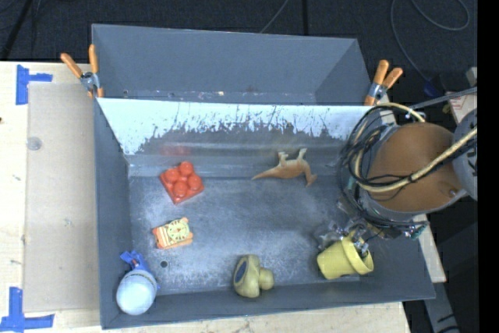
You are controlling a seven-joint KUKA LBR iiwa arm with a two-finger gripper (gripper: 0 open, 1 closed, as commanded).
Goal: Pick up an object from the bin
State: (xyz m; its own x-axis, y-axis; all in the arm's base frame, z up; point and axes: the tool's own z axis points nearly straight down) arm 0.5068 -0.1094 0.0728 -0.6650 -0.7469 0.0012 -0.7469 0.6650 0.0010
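While the hand (348,236) hovers just over the yellow plastic cup-like toy (344,261), lower right of the frame, apart or together I cannot tell; approach seems underway, next closing round it and lifting

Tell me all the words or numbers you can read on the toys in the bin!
No word or number here can be read.
The small orange and yellow packet in the left part of the bin has marks on a pale patch: too blurred to read.
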